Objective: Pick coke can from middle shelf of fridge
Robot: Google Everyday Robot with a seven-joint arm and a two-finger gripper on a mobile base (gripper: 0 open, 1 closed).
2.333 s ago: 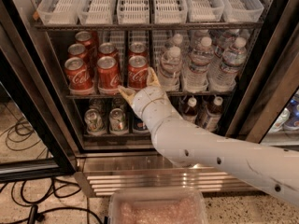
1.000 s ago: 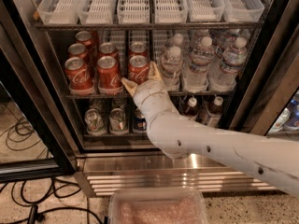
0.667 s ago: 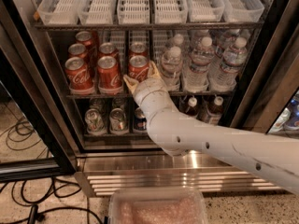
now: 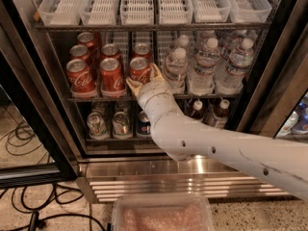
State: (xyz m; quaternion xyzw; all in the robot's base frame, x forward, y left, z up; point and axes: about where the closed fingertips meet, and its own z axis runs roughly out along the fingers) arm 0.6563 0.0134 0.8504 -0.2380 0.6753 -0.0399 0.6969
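floor (image 4: 72, 219): pale, speckled | cables (image 4: 33, 219): black, loose on floor, lower left | plastic bin (image 4: 162, 213): clear, bottom centre

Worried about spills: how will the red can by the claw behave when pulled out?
The coke can, with the claw at its lower right, looks like smooth rigid metal: probably slippery, dentable if squeezed hard. Upright and tall for its base on the wire middle shelf, it may tip, likely nudging the neighbouring can.

The one camera sits above and in front of the fridge (image 4: 120, 167), tilted down into its open front at close range. The arm (image 4: 231, 150) enters from lower right, with the gripper (image 4: 143, 79) at the middle shelf (image 4: 96, 99), near frame centre.
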